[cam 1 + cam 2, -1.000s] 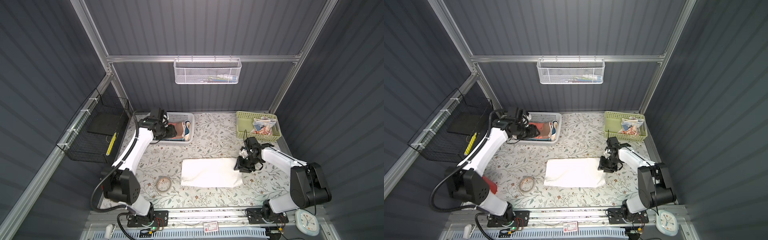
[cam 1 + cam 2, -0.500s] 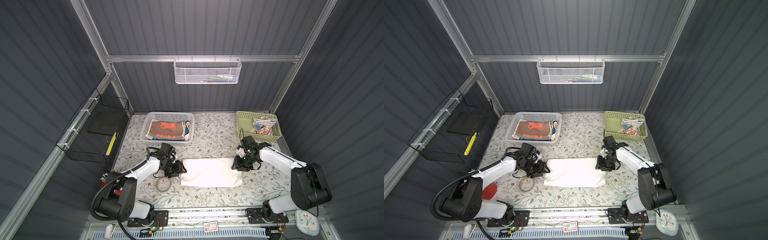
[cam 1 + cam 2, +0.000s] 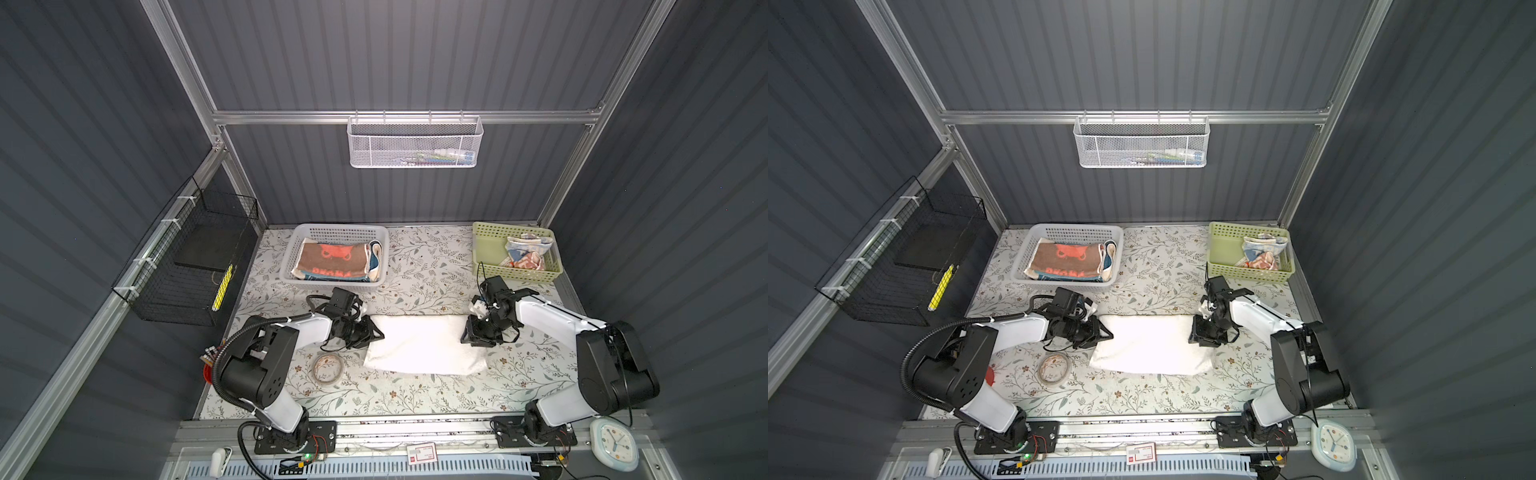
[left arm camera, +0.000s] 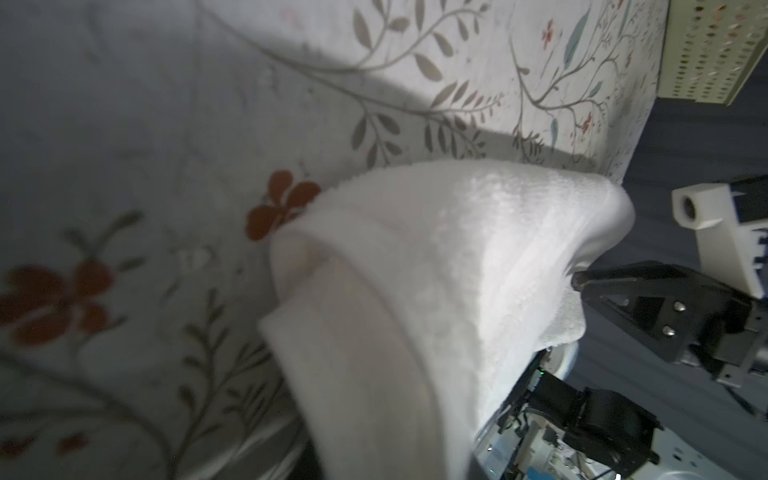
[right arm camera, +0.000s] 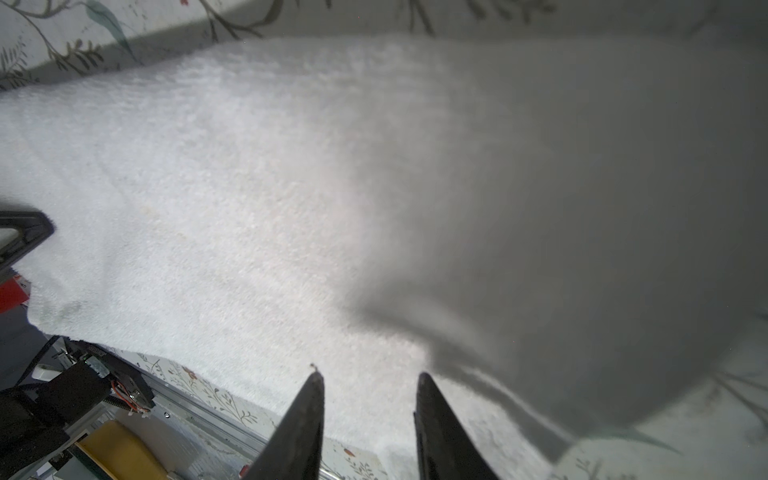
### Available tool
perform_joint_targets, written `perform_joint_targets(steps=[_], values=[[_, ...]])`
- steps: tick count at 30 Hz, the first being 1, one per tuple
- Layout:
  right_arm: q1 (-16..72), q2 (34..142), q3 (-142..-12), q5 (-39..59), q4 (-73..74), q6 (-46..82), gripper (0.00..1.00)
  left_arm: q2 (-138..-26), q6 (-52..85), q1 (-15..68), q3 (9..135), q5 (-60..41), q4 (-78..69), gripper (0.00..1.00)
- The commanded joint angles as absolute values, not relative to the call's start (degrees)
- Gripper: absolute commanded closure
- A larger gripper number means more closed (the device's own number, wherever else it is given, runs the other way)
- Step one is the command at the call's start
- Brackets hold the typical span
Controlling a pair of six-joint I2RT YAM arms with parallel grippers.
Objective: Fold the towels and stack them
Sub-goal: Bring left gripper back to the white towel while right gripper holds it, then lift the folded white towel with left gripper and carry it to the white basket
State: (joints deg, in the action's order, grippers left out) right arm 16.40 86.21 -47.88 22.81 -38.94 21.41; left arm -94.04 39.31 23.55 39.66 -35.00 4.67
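A plain white towel (image 3: 424, 345) lies folded in the middle of the table. My left gripper (image 3: 376, 332) is at its left edge; in the left wrist view that end of the white towel (image 4: 436, 270) rises off the table into the jaws, which the cloth hides. My right gripper (image 5: 370, 376) stands open over the towel's right end, fingers apart with only terry surface behind them. A coral-and-brown towel (image 3: 332, 259) lies folded in the white basket (image 3: 291, 257), with a blue towel's edge (image 3: 376, 255) beside it. A crumpled lettered towel (image 3: 525, 251) sits in the green basket (image 3: 486, 249).
A roll of tape (image 3: 328, 368) lies just left of the white towel's near corner. A black wire basket (image 3: 195, 257) hangs on the left wall and a white mesh basket (image 3: 415, 143) on the back rail. A clock (image 3: 614, 442) rests at the front right.
My left arm swung from the white basket down to the white towel's left edge and its jaws closed there. The right gripper stayed at the towel's right end.
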Motion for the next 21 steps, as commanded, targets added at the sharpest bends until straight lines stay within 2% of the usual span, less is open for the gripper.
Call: perform_joint_targets(steps=[1,3,14,17,21], values=[[16.61,81.92,-48.14,22.14,-38.59,20.96,0.62,-96.32,38.73,23.99,42.84,-33.85,5.25,0.9],[16.61,79.46,-48.44,21.81,-38.0,20.83,0.62,-96.59,36.22,24.16,47.08,-33.03,9.27,1.0],[16.09,72.95,-48.8,15.64,-37.38,19.91,0.63,-105.31,13.55,25.31,92.08,-24.96,48.44,1.0],[15.52,72.46,-48.52,15.89,-36.8,19.65,0.63,-107.88,10.73,25.31,101.25,-25.37,54.31,1.0],[14.95,73.69,-48.69,16.65,-37.24,18.41,0.63,-109.81,10.01,25.29,107.34,-25.51,57.3,1.0]])
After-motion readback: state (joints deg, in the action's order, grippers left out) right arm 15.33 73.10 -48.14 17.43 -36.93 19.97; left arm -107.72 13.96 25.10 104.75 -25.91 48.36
